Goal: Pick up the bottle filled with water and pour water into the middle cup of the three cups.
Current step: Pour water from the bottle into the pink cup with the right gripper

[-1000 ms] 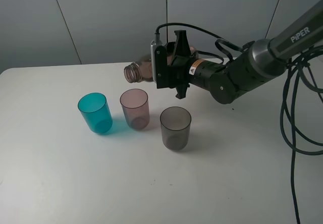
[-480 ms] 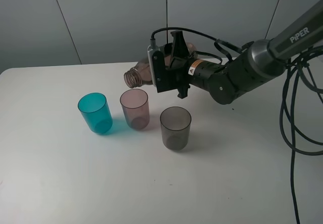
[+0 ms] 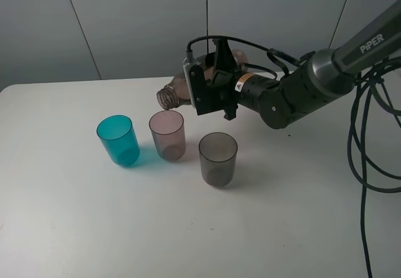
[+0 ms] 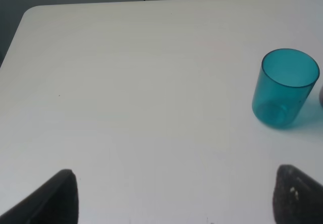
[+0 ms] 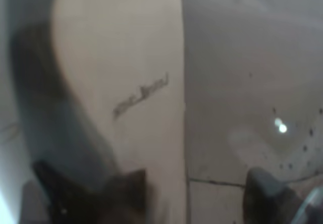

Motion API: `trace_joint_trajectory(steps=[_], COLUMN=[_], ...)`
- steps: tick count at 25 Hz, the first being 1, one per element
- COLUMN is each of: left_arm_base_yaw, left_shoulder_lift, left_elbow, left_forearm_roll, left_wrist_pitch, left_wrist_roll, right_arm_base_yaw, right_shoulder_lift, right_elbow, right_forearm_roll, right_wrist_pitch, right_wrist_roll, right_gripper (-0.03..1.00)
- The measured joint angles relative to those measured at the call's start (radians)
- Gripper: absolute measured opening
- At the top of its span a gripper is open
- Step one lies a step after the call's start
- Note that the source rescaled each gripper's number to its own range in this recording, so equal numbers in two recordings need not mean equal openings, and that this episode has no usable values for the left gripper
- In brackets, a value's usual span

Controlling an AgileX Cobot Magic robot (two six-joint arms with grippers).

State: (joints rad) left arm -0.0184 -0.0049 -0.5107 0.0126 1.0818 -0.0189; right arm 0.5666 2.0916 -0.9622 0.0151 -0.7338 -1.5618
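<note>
My right gripper (image 3: 213, 95) is shut on the smoky-brown bottle (image 3: 177, 92), held nearly level above the table with its open neck pointing left and slightly down, just above and behind the pinkish-mauve middle cup (image 3: 167, 134). The teal-blue cup (image 3: 118, 139) stands to its left and the smoky grey cup (image 3: 218, 158) to its right. The right wrist view shows only the bottle's blurred wall (image 5: 116, 82) up close. The left wrist view shows the teal cup (image 4: 285, 88) on the table beyond my left gripper's open fingertips (image 4: 56, 196). The left arm is out of the exterior view.
The white table (image 3: 94, 228) extends wide in front of the cups; its far edge meets a grey wall. Black cables (image 3: 366, 159) hang at the right beside the right arm.
The bottle has tipped a little further, its neck dropping slightly toward the middle cup. The cups have not moved.
</note>
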Motion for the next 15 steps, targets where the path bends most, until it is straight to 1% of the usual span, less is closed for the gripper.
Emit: trace_joint_trajectory(steps=[5, 15], left_arm_base_yaw=[0.0, 0.0], left_shoulder_lift=[0.0, 0.0], left_elbow=[0.0, 0.0], left_forearm_roll=[0.0, 0.0], left_wrist_pitch=[0.0, 0.0], left_wrist_roll=[0.0, 0.0], right_arm_base_yaw=[0.0, 0.0], right_shoulder_lift=[0.0, 0.0], right_elbow=[0.0, 0.0], right_forearm_roll=[0.03, 0.034], right_wrist_pitch=[0.0, 0.0], right_wrist_roll=[-0.052, -0.123], right_gripper=[0.02, 0.02])
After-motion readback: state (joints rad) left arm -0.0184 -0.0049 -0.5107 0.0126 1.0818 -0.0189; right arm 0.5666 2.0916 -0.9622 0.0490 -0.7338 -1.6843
